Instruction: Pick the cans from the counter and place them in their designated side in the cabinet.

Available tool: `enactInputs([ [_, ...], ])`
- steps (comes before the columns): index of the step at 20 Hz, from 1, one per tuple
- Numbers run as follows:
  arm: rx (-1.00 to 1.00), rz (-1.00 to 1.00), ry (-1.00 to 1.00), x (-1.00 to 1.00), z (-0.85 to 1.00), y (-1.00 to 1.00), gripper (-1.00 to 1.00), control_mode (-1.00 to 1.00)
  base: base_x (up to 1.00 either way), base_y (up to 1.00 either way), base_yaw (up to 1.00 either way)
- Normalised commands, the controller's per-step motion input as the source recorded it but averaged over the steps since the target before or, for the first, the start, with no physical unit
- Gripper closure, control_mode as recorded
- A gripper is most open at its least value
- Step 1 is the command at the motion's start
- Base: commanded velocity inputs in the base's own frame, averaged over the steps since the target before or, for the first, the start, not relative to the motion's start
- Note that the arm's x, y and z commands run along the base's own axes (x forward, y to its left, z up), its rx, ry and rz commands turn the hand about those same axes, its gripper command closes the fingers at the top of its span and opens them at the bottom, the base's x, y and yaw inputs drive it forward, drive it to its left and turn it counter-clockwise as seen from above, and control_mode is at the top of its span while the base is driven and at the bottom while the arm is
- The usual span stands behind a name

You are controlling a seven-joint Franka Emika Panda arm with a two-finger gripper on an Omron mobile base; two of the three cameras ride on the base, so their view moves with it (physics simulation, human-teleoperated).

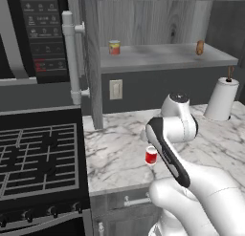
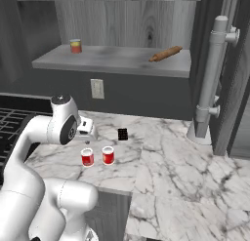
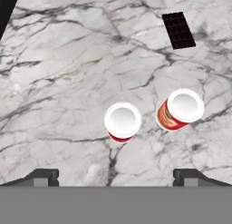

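Note:
Two cans stand close together on the white marble counter (image 3: 54,82): a plain red can (image 3: 122,122) (image 2: 87,157) and, to its right, an orange-red can (image 3: 179,109) (image 2: 108,155). In the left base view one red can (image 1: 151,155) peeks out beside my arm. My gripper (image 3: 115,177) (image 2: 88,135) hangs open above them, pointing down, its fingertips (image 3: 43,177) wide apart and empty, with the plain red can roughly between them. The cabinet shelf (image 1: 162,58) (image 2: 112,59) runs above the counter and meets an upright grey panel (image 1: 92,63) at its left end.
A yellowish banded can (image 1: 114,47) (image 2: 75,46) stands on the shelf near the panel, a brown rolling pin (image 2: 166,53) lies at the other end. A dark chocolate bar (image 3: 180,30) lies behind the cans. Black stovetop (image 1: 38,154) is left, a paper towel roll (image 1: 221,99) right.

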Motion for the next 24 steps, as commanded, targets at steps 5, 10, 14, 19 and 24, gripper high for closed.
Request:
enactInputs([
  [5, 0.00, 0.00, 0.03, 0.11, -0.16, 0.00, -1.00, -1.00, 0.00, 0.00, 0.00],
  [10, 0.00, 0.00, 0.02, 0.10, -0.17, 0.00, -1.00, -1.00, 0.00, 0.00, 0.00],
  [14, 0.00, 0.00, 0.02, 0.09, -0.20, 0.00, -1.00, -1.00, 0.00, 0.00, 0.00],
  [19, 0.00, 0.00, 0.02, 0.11, -0.19, 0.00, -1.00, -1.00, 0.00, 0.00, 0.00],
  [24, 0.00, 0.00, 0.02, 0.12, -0.18, 0.00, -1.00, -1.00, 0.00, 0.00, 0.00],
])
